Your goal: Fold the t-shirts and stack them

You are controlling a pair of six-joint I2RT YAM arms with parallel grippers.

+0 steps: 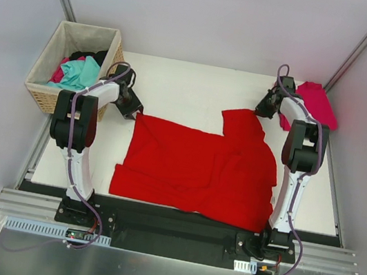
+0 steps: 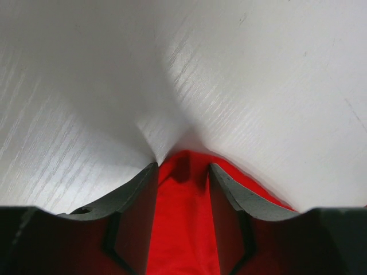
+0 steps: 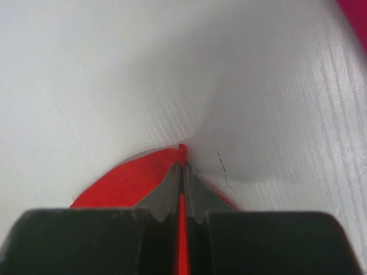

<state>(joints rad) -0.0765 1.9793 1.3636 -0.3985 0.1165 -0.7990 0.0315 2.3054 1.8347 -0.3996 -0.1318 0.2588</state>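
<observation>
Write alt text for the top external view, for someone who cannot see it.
A red t-shirt lies spread on a white table, the left gripper at its far-left corner and the right gripper at its far-right corner. A pink t-shirt lies at the far right; a wicker basket of clothes stands far left.

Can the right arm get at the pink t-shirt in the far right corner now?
Probably yes for reach: the pink t-shirt lies bare just beside the right gripper. But that gripper is shut on a corner of the red t-shirt, so it must let go first.
</observation>
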